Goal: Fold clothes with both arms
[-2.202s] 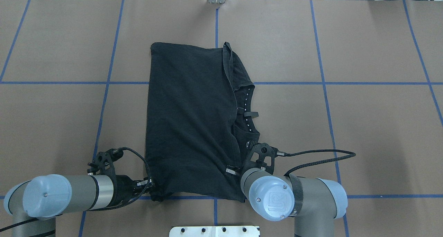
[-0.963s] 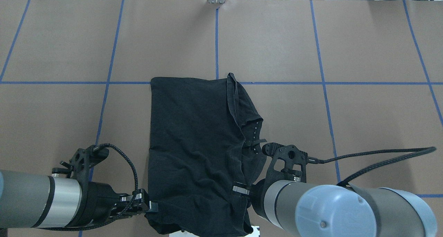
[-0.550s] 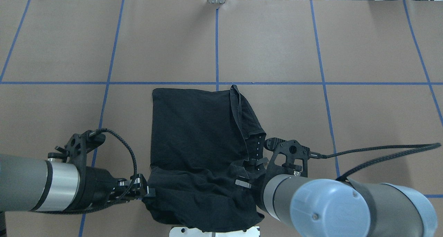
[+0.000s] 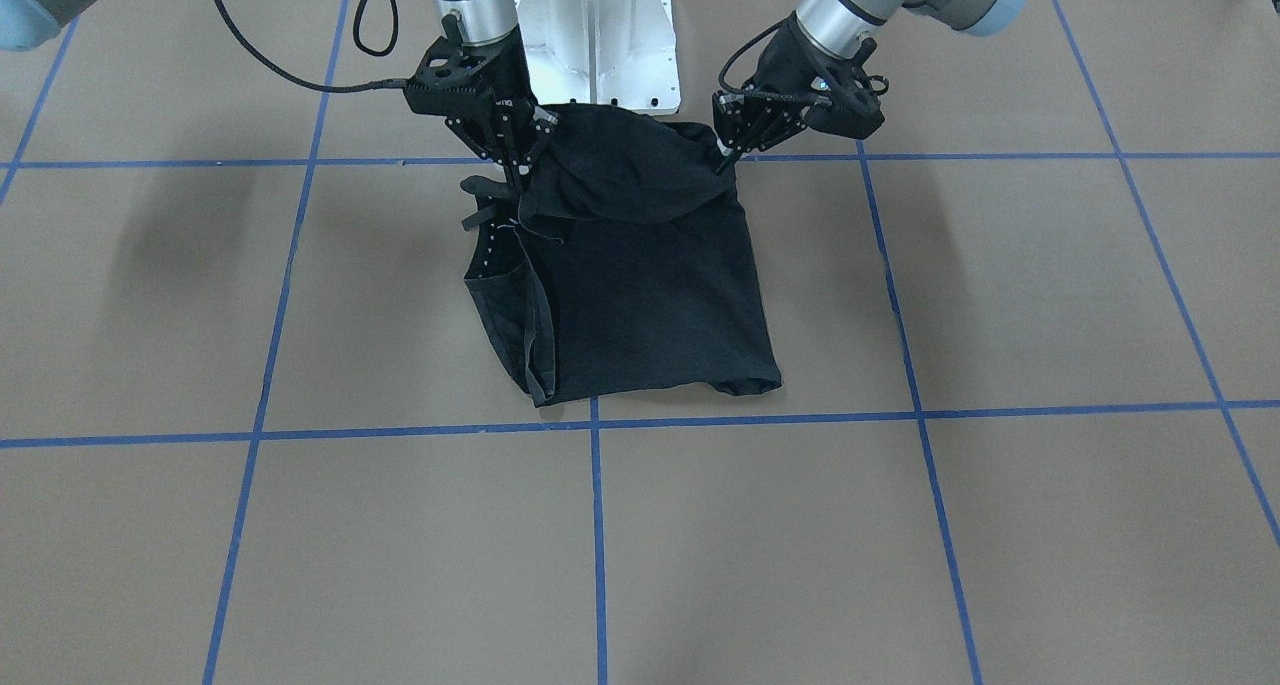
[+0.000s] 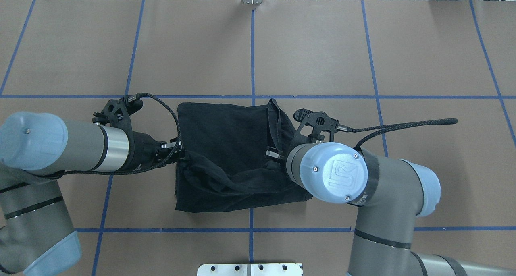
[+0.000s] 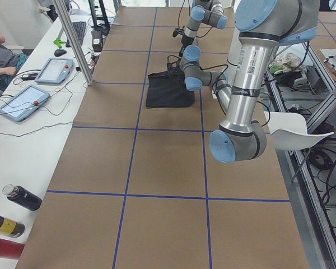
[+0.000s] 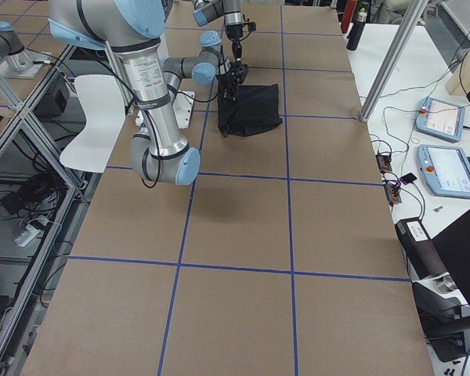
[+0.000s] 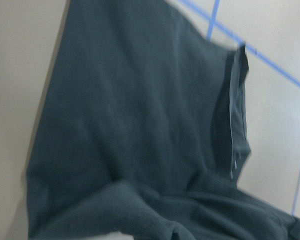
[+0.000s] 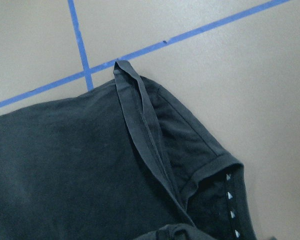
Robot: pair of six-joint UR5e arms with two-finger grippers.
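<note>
T-shirt (image 5: 229,147), black, mid-frame on table (image 5: 363,58); near edge lifted, sagging between pincers. Corners: left pincer (image 5: 180,153) pinching one, right pincer (image 5: 273,152) pinching other. Risks: slack middle bunches under fold; uneven travel skews hem; thin pinch slips.

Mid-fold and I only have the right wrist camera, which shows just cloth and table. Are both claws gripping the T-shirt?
Observer: Yes; the front view shows the left claw and right claw each pinching a corner of the black T-shirt.
Operator: Is the held edge raised?
Observer: Yes, it sags between them, above the table.
Operator: Where does the shirt end on the robot's side?
Observer: Overhead, just short of the blue tape line nearest the robot.
</note>
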